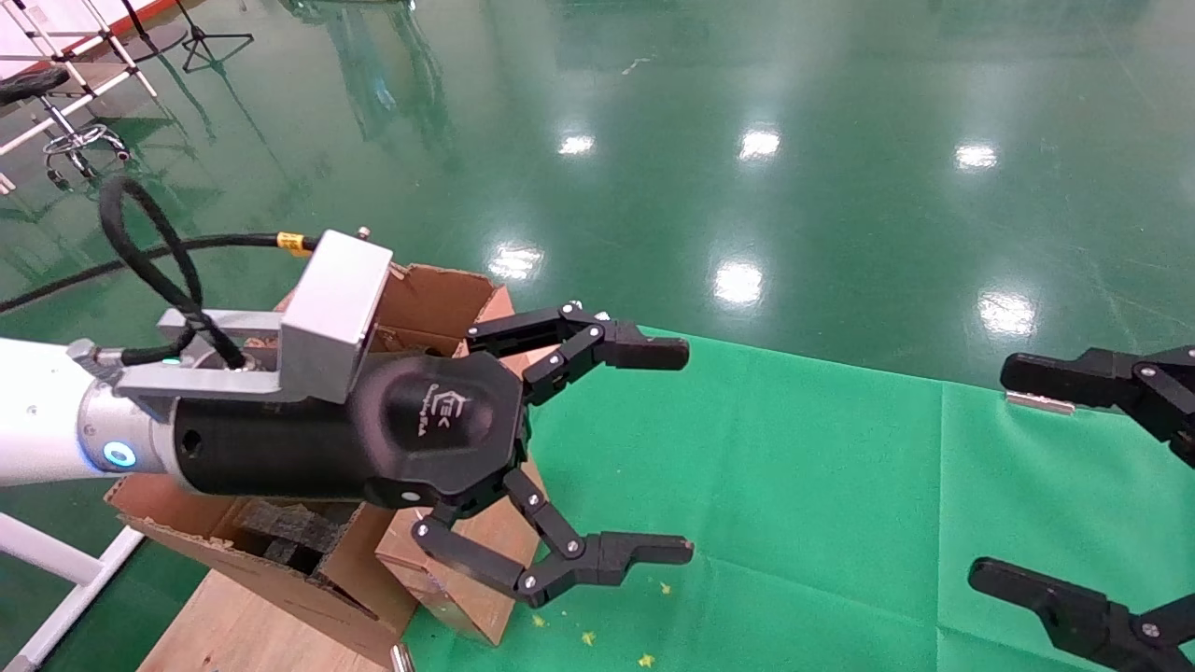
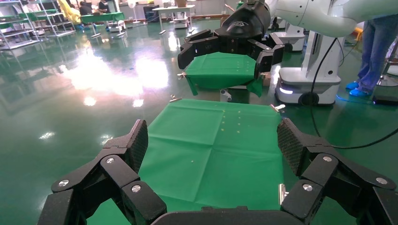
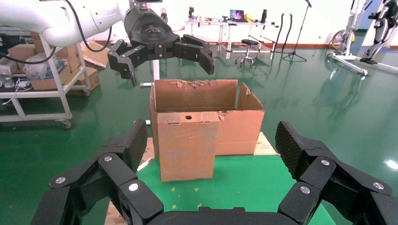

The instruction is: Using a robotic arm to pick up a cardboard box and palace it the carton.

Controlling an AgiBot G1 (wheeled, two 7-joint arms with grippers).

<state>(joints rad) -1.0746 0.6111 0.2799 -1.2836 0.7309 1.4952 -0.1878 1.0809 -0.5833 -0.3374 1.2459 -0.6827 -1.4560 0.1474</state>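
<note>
The carton [image 1: 431, 297] stands at the left end of the green table, flaps up; it also shows in the right wrist view [image 3: 240, 125]. The slim cardboard box [image 3: 187, 146] with a round hole near its top stands upright on the cloth against the carton's near wall; in the head view [image 1: 459, 581] my left gripper partly hides it. My left gripper [image 1: 667, 453], on the white arm, hovers open and empty above the box and carton; it also shows in its own view [image 2: 213, 145]. My right gripper [image 1: 1022, 481] is open and empty at the table's right, facing the box [image 3: 212, 143].
Green cloth [image 1: 822, 485] covers the table, held by metal clips [image 1: 1038, 402]. Black foam blocks [image 1: 289, 532] lie inside the carton. A wooden board [image 1: 233, 625] lies under the carton. Shiny green floor surrounds the table. A stool [image 1: 65, 131] and racks stand far left.
</note>
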